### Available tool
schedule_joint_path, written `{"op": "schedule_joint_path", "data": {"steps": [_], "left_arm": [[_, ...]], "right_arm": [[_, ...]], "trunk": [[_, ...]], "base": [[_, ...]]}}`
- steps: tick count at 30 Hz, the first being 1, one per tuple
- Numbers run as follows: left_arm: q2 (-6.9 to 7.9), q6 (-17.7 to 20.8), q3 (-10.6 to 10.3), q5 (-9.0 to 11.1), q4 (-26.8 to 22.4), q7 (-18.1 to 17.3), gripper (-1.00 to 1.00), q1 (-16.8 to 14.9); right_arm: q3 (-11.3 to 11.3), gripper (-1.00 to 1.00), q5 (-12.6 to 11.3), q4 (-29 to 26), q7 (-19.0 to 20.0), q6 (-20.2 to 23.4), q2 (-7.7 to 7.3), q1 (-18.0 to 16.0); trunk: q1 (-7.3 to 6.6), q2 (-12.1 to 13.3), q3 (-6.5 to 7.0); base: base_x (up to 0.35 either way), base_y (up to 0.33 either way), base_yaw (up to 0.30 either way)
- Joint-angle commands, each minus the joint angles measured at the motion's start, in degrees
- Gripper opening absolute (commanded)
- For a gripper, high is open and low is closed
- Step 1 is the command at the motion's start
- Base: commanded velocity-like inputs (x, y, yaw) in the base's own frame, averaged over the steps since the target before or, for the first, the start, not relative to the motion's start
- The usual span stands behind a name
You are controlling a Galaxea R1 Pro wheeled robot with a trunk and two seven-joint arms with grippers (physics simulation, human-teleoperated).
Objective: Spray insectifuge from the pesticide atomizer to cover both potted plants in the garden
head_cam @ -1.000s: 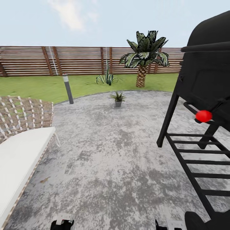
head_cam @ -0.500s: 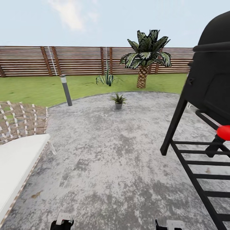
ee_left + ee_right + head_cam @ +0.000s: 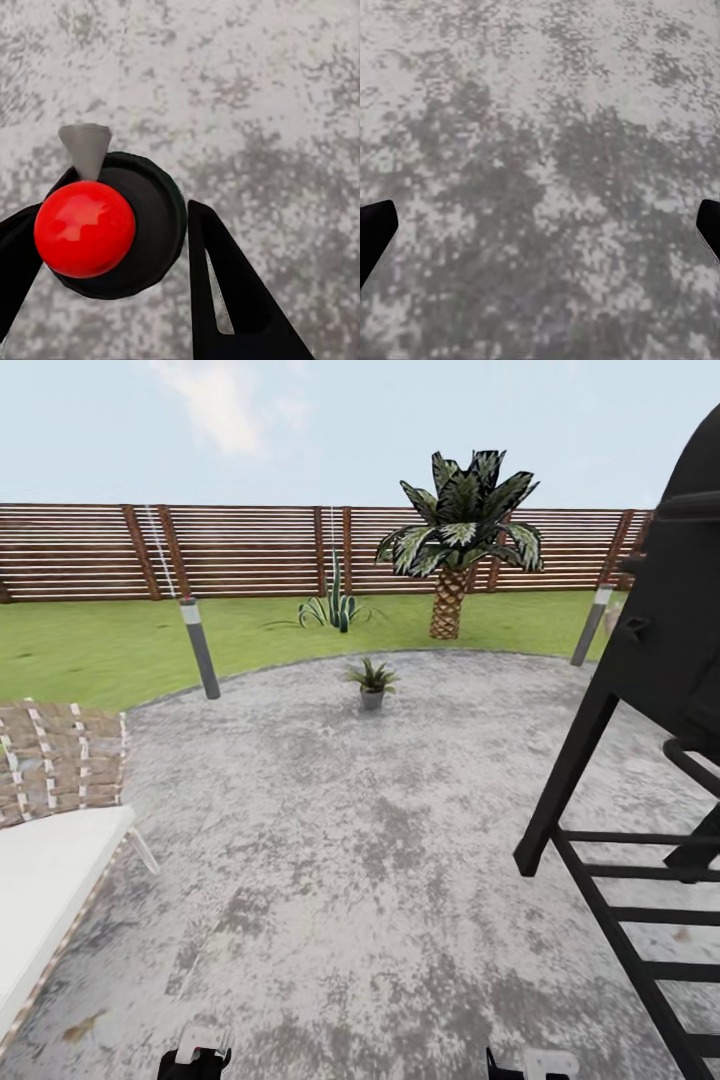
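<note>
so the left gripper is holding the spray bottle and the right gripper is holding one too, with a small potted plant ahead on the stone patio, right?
Not quite. The right gripper holds nothing: in the right wrist view its fingers stand wide apart over bare patio. The rest stands: the left gripper is closed on the spray bottle, and a small potted plant sits ahead on the stone patio in the head view.

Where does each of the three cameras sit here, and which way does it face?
Head view: on the head, facing forward and down over the patio toward a potted plant, fence and grill; parts of both arms at the near edge.
Left wrist view: by the left gripper, facing down; its fingers flank the atomizer, seen top-on.
Right wrist view: by the right gripper, facing down at bare stone; fingertips wide apart.
Shared: both wrist views show the grey patio.
</note>
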Motion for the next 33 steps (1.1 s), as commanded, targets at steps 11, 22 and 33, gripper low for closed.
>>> {"op": "schedule_joint_path", "data": {"steps": [11,22,33], "left_arm": [[0.03,-0.17,-0.43,0.62,0.05,-0.19,-1.00,-0.04],[0.03,-0.17,-0.43,0.62,0.05,-0.19,-1.00,-0.04],[0.03,-0.17,-0.43,0.62,0.05,-0.19,-1.00,-0.04]], "right_arm": [[-0.02,1.00,0.16,0.04,-0.21,-0.15,0.00,-0.05],[-0.11,1.00,0.24,0.08,-0.29,-0.18,-0.08,-0.02],[-0.11,1.00,0.24,0.08,-0.21,-0.16,-0.08,-0.02]], "trunk": [[0.02,-0.02,-0.05],[0.02,-0.02,-0.05],[0.02,-0.02,-0.05]], "base": [[0.336,0.006,0.000],[0.284,0.199,0.000],[0.251,0.228,0.000]]}}
